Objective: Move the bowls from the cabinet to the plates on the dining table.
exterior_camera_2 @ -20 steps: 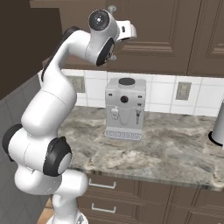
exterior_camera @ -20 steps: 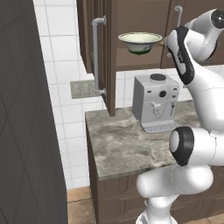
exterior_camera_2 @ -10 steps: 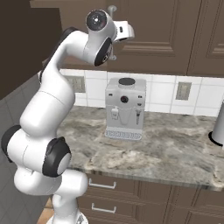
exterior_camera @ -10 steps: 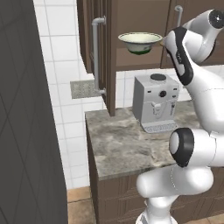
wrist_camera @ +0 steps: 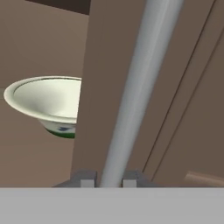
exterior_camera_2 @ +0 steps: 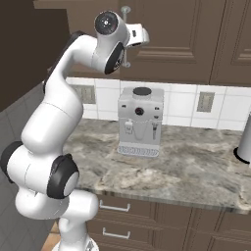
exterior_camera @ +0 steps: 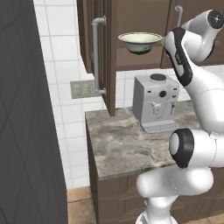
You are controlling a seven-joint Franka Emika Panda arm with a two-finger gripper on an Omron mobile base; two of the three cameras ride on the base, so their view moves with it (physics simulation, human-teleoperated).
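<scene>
Bowl [exterior_camera: 140, 43], cream-white with a greenish underside, sits up inside the dark wood cabinet [exterior_camera: 131, 22], seen past the edge of an open door in the left base view and to the left of the door edge in the hand view. End effector [wrist_camera: 109, 178] is now closed narrow on the silver bar handle [wrist_camera: 131, 87] of the right-hand cabinet door; the two fingertips [wrist_camera: 86, 179] flank the bar at its base. A second ago the jaws were much wider, and the arm pose has barely moved, so the change is just the clamp. My read: the grip on the handle is set and the next step is pulling this door open to clear access to the bowl. No bowl has been lifted yet, so the task is at an early stage. Risk: the bar is smooth and round, so it could slip if the pull runs off the door's swing arc.

Tabletop [exterior_camera: 127, 140] below is mottled grey-brown stone over dark brown drawer units [exterior_camera_2: 147, 220]. A silver coffee machine [exterior_camera: 156, 100] stands on it against the white tiled wall [exterior_camera: 61, 65]. Wall outlets [exterior_camera_2: 206, 101] sit in the tile. A dark tall panel [exterior_camera: 26, 113] fills the left side.
</scene>
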